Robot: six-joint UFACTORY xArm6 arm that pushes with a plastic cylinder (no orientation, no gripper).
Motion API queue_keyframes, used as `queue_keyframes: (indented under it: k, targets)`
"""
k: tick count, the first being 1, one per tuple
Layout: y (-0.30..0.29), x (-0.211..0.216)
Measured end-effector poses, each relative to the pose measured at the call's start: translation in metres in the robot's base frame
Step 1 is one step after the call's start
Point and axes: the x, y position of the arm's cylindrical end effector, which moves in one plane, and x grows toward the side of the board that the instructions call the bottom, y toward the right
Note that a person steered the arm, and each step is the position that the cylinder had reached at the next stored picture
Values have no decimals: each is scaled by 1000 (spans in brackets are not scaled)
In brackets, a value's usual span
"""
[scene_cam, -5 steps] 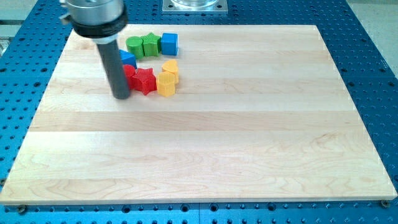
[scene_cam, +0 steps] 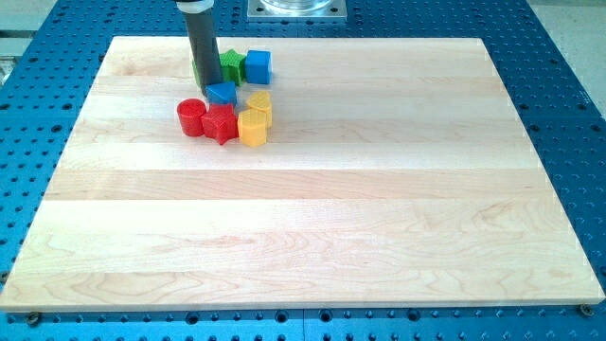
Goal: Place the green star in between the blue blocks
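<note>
Eight small blocks sit in one cluster near the top left of the pale wooden board (scene_cam: 312, 199), whose grain runs in long strips from the view's left to its right. My tip (scene_cam: 205, 91) comes down among them as a straight, smooth, dark grey rod; it carries no jaws, so nothing is gripped or held, and it can only push.

Just to the view's right of my tip, touching or very nearly touching it, lies a small blue block (scene_cam: 222, 93) with slanted faces; its exact shape is hard to make out. Behind the rod's shaft, toward the view's top, a green block (scene_cam: 198, 68) is mostly hidden, only a sliver showing. The green star (scene_cam: 230, 65) stands just right of the shaft and above my tip, its notched outline pressed against the blue cube (scene_cam: 258, 65) on its right.

Below my tip, toward the view's bottom, a red cylinder (scene_cam: 191, 117) with a round flat top sits beside a red star (scene_cam: 220, 123). Right of these stand two yellow blocks: a lower one (scene_cam: 252, 127) with faceted sides and an upper one (scene_cam: 259, 102) touching it. All the blocks look matte and solid-coloured. Around the board lies a blue metal table (scene_cam: 568, 85) dotted with a regular grid of holes.
</note>
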Motion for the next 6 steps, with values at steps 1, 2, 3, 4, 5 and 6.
queue_keyframes:
  k: [1,2,3,4,5,6]
  targets:
    - [-50,-25]
    - [-1,-42]
    - [74,-42]
    - [71,-34]
    - [109,-28]
    - [94,-10]
